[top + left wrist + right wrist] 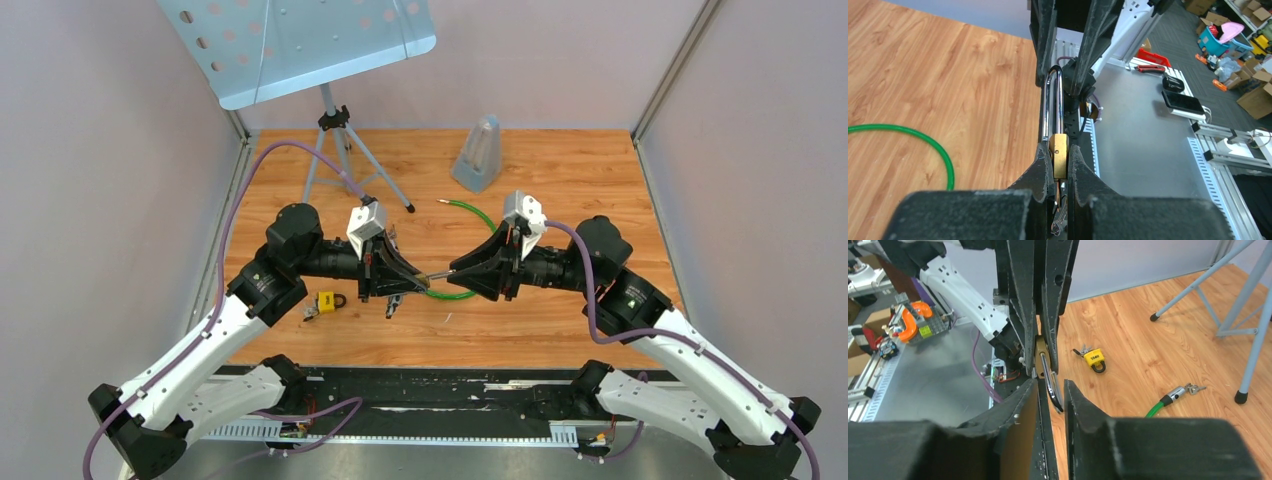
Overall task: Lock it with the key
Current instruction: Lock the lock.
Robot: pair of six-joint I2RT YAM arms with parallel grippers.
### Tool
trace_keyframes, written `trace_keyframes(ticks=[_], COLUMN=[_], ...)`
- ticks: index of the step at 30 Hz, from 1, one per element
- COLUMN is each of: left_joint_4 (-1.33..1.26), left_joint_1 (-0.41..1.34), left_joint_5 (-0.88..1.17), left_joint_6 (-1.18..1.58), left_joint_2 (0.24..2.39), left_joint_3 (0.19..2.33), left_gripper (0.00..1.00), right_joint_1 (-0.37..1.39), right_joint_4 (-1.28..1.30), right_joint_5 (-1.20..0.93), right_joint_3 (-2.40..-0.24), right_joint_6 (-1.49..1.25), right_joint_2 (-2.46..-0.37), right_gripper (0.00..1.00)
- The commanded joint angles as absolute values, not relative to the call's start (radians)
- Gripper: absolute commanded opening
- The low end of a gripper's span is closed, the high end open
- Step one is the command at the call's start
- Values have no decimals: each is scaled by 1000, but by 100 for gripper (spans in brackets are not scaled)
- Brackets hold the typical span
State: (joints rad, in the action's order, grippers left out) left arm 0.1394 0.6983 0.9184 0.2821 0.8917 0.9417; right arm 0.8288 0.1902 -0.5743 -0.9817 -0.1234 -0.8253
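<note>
My left gripper [422,275] [1060,148] is shut on the body of a brass padlock [1058,155] and holds it above the wooden table. The padlock's long steel shackle [1054,102] points at my right gripper [455,270] [1052,383]. That gripper's jaws stand a little apart on either side of the shackle's bend [1050,385], with a slim gap showing. A key with a ring [1057,227] hangs under the padlock body; it is partly hidden by my fingers. The bunch also shows in the top view [393,304].
A yellow padlock with keys [327,301] [1094,358] lies on the table left of my left gripper. A green cable [470,215] with a metal end [1175,392] curls behind the grippers. A music stand [300,40] and a grey metronome [480,152] stand at the back.
</note>
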Motion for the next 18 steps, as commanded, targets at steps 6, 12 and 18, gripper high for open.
trace_keyframes(ticks=[6,12,18], left_joint_4=[116,21,6], left_joint_1=[696,697,696], left_joint_5=[951,993,1016], left_joint_6=[233,240,245], left_joint_2=[876,852,863], left_joint_3=[977,925,913], left_gripper=[0,0,0], right_joint_1=[828,830,842], right_joint_4=[209,91,-15], right_joint_5=[-681,-697,-664], right_joint_3=[-1026,-978,-942], right_joint_6=[-125,-210,-250], right_joint_2=[-852,-852,-864], right_gripper=[0,0,0])
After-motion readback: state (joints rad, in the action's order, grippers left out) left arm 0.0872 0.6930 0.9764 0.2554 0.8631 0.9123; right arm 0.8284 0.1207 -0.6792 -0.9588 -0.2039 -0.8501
